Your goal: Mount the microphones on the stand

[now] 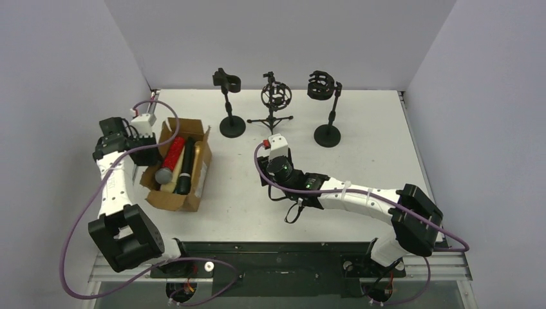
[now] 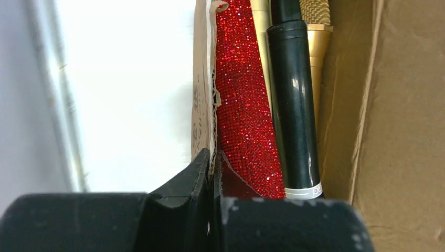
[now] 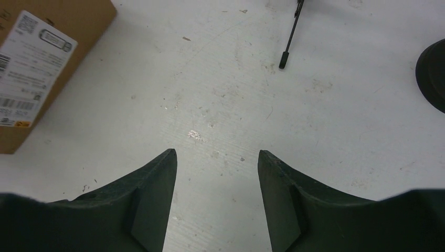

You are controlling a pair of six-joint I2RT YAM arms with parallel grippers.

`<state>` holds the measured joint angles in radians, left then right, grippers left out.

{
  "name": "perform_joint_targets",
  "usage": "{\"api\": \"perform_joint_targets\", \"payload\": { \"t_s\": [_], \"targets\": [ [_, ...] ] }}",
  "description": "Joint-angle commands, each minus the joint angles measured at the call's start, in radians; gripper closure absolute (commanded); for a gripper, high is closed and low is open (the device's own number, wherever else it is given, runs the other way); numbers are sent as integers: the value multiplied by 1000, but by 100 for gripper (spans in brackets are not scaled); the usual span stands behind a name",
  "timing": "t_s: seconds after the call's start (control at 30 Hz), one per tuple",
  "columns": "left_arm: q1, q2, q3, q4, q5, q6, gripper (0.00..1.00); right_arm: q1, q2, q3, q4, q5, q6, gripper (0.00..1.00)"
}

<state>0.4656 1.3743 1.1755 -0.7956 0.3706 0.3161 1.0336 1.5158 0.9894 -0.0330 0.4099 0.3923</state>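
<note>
Table point(image 1: 373, 141): white, walled on three sides. Both arms are bolted at the near edge.

Cardboard box point(image 1: 172, 198): one, open-topped, on the table's left side. It serves as the bin for the microphones, and all of them lie inside it, none on a stand yet.

Stands: three, in a row at the back, all vacant. These are the clip stand point(image 1: 232, 126), the tripod stand point(image 1: 275, 96) with a cage mount, and the round-base stand point(image 1: 327, 136).

Microphones, counted from above: four certain. They are the red microphone point(image 1: 174, 153), black microphone point(image 1: 185, 168), gold microphone point(image 1: 198, 153) and a pale microphone point(image 1: 169, 187). More may lie underneath; I cannot tell.

Left gripper point(image 2: 212, 163): its fingers are pressed together on the box's torn side wall, just beside the red microphone. This moves the box.

Right gripper point(image 3: 217, 157): its fingers are about half open with nothing between them. It sits low over bare table between box and stands, probably free to do the picking.
</note>
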Motion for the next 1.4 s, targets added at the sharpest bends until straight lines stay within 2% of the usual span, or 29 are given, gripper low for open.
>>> {"api": "perform_joint_targets", "payload": {
  "t_s": [0.0, 0.17, 0.33, 0.43, 0.63, 0.8, 0.9, 0.93, 1.0, 1.1, 1.13, 1.17, 1.23, 1.27, 1.3, 1.33, 1.37],
  "targets": [
    [-121, -1, -100, -74, 164, -105, 100, -11, -36, 46, 22, -16, -5, 46],
    [-181, 16, -154, -74, 209, -151, 100, -27, -29, 80, 14, -41, -1, 45],
    [-281, -60, -177, -46, 183, -221, 100, -37, 8, 182, -43, -77, 25, 41],
    [-289, -99, -148, -59, 211, -253, 100, -37, 19, 232, -44, -129, 50, 38],
    [-296, -68, -114, -148, 291, -264, 100, -34, 62, 306, -71, -246, 109, 37],
    [-297, -102, -124, -117, 330, -275, 98, -28, 107, 357, -138, -258, 120, 37],
    [-300, -95, -115, -145, 350, -249, 86, -26, 135, 371, -187, -254, 117, 38],
    [-300, -91, -110, -162, 361, -244, 77, -25, 139, 374, -195, -248, 117, 38],
    [-300, -96, -106, -172, 369, -231, 68, -22, 145, 363, -212, -236, 113, 40],
    [-299, -107, -100, -170, 353, -206, 47, -16, 136, 322, -201, -230, 110, 43],
    [-298, -108, -81, -175, 332, -199, 36, -16, 132, 313, -192, -240, 113, 47],
    [-298, -107, -64, -177, 319, -181, 32, -17, 128, 300, -175, -248, 116, 51],
    [-297, -96, 37, -187, 270, -153, 20, -19, 129, 298, -161, -270, 115, 68],
    [-297, -85, 67, -197, 248, -143, 12, -19, 130, 299, -161, -281, 113, 81],
    [-297, -77, 136, -201, 242, -125, 8, -21, 128, 299, -160, -282, 105, 87],
    [-300, -60, 172, -205, 241, -116, 1, -24, 121, 298, -160, -281, 102, 98],
    [-302, -50, 231, -205, 244, -107, 1, -32, 118, 294, -159, -282, 96, 100]
  ]
}}
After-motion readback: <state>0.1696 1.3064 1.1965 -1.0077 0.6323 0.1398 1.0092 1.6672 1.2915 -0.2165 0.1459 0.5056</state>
